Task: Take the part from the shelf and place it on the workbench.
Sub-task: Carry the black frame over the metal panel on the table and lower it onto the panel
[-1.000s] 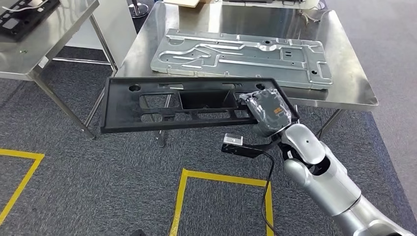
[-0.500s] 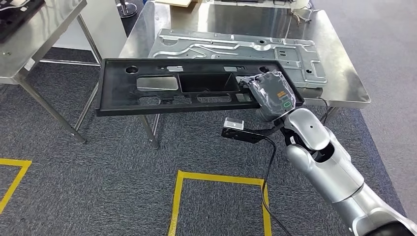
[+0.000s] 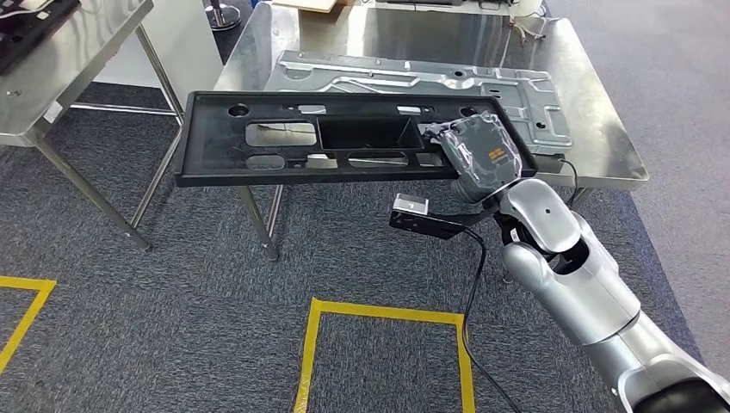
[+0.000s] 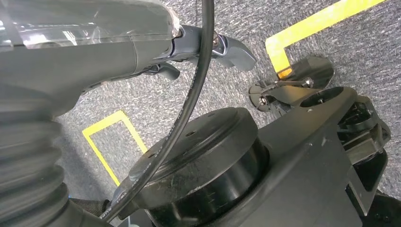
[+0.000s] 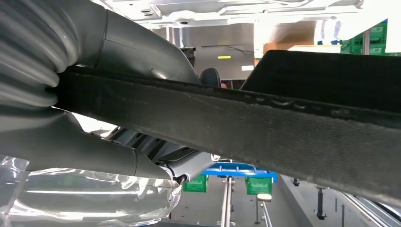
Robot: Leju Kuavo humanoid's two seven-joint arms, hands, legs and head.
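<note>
The right hand (image 3: pixel 479 157) has the long black part (image 3: pixel 344 138) by its right-hand end, fingers closed over the edge, and the rest of the part juts out flat toward nine o'clock with nothing under it on that side. It hangs in the air over the front edge of the steel workbench (image 3: pixel 603 155), its far rim overlapping the tabletop and its near rim out over the grey carpet (image 3: pixel 172 327). Through the cut-outs in the part you can see bits of bench and floor. From the right wrist camera the part's edge (image 5: pixel 265 127) runs slantwise down to the right, clamped between the thick thumb above and the darker fingers (image 5: pixel 189 163) below, so the grasp is firm on the rim.

Behind the part, at twelve o'clock on the bench, lies a big stamped metal panel (image 3: pixel 482 86), flat on the surface. A second steel table (image 3: pixel 77 60) stands off at ten o'clock, with a dark tray (image 3: pixel 26 26) on its top. Yellow tape lines (image 3: pixel 379 314) mark the carpet at six o'clock.

The left hand (image 4: pixel 208 47) shows from its own wrist camera, pointing down at the carpet, fingers open with nothing in them.
</note>
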